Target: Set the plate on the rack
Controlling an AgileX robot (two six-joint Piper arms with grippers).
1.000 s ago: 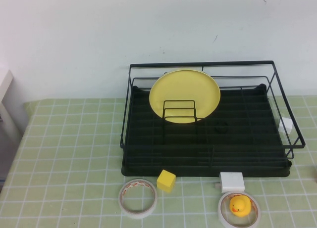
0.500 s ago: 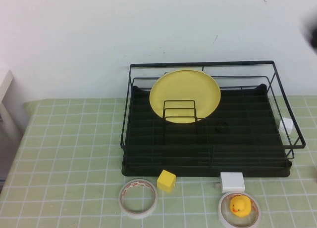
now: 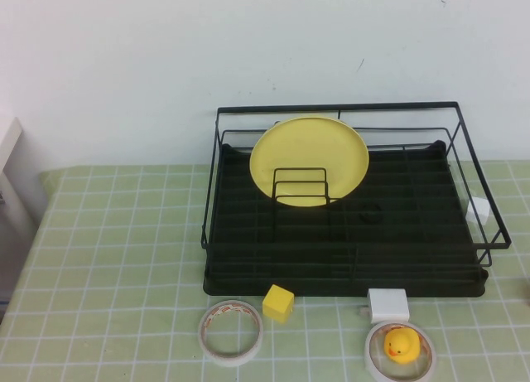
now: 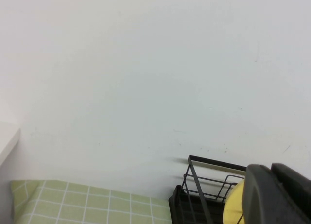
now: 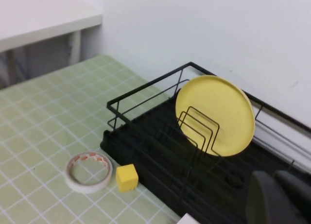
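The pale-yellow plate (image 3: 309,160) stands upright on edge in the black wire rack (image 3: 414,224), leaning behind small upright wire loops in the rack's back left part. Neither gripper shows in the high view. In the left wrist view, my left gripper (image 4: 271,169) is raised with its fingers together and empty, and the plate's edge (image 4: 233,209) and the rack's corner rail (image 4: 214,162) lie beyond it. In the right wrist view, my right gripper (image 5: 274,176) is above the rack (image 5: 141,141) with its fingers together and empty, clear of the plate (image 5: 216,114).
In front of the rack lie a small yellow cube (image 3: 278,303), a white tape ring (image 3: 231,331), a white block (image 3: 387,303) and a tape roll holding a yellow duck (image 3: 401,345). A white piece (image 3: 479,208) sits at the rack's right rail. A white table (image 3: 8,137) stands at left.
A dark blur at the high view's upper right edge half a second ago is gone now. The plate, rack and small objects have not moved.
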